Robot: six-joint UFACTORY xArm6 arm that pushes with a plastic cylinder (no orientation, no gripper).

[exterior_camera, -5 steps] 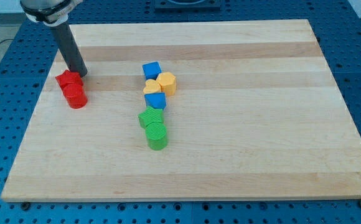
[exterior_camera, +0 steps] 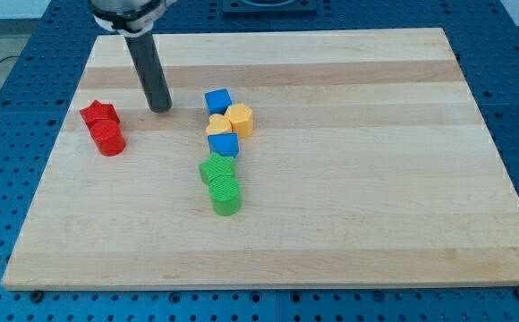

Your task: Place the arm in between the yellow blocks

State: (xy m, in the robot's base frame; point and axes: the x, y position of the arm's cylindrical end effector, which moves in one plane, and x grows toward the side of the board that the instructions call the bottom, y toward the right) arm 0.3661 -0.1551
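Note:
Two yellow blocks touch each other near the board's middle: a hexagonal one [exterior_camera: 241,118] and a smaller heart-like one [exterior_camera: 217,125] to its left. My tip [exterior_camera: 161,108] rests on the board to the left of them, about level with the blue cube [exterior_camera: 217,100], with a clear gap between the tip and the blocks. The dark rod rises from the tip toward the view's top left.
A blue block [exterior_camera: 223,144] sits just below the yellow pair. A green star-like block [exterior_camera: 215,170] and a green cylinder [exterior_camera: 226,194] lie below that. A red star-like block [exterior_camera: 99,114] and a red cylinder [exterior_camera: 110,138] stand at the left of the wooden board [exterior_camera: 376,179].
My tip has moved right, away from the red blocks and toward the blue and yellow cluster. No block has moved.

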